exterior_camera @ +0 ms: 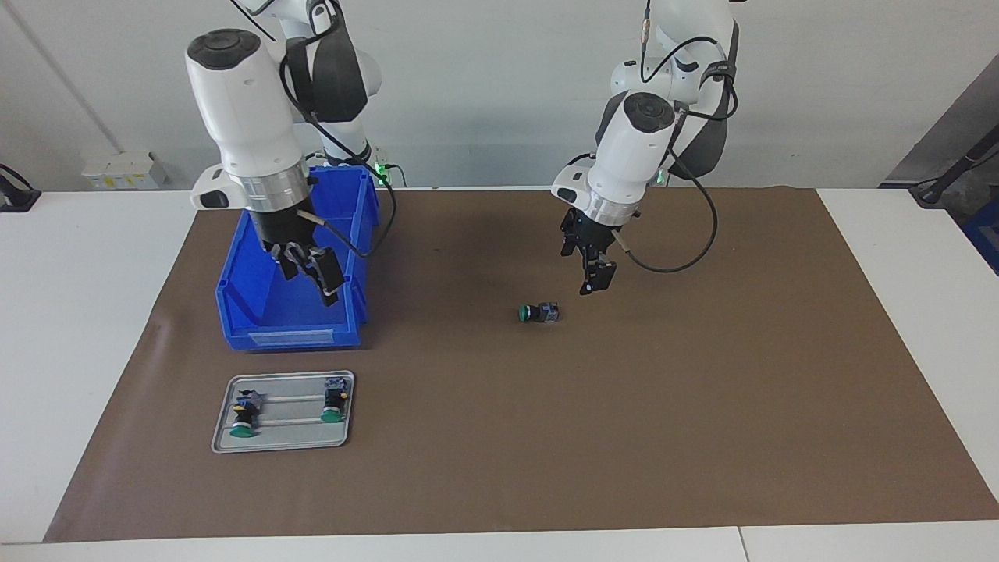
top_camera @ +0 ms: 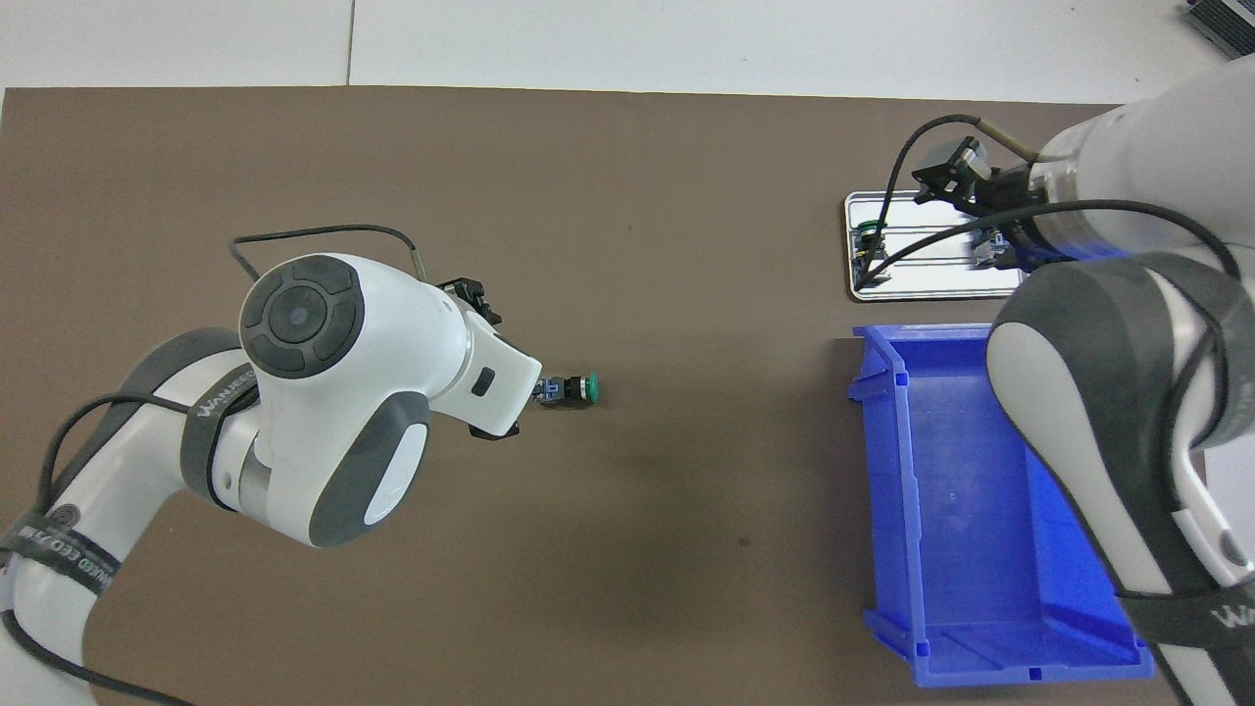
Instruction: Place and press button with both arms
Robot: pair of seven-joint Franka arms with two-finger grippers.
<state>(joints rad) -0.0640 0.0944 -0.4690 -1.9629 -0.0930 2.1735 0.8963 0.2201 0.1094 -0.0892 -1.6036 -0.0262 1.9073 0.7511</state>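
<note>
Button (exterior_camera: 538,313) lies on its side on the brown mat (exterior_camera: 702,406), long axis across the table, green cap toward the right arm's end. Left gripper (exterior_camera: 593,285) hangs well above it, offset toward the body end, jaws open, empty. Right gripper (exterior_camera: 316,273) waits over the metal tray, open, empty. Left arm is nearer.

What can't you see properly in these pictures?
- Overhead view: the right arm covers part of the tray and the buttons on it.
- Overhead view: the left arm hides its own left gripper, and its wrist overlaps the body end of the lone button.
- Facing view: the right gripper blocks part of the blue bin.
</note>
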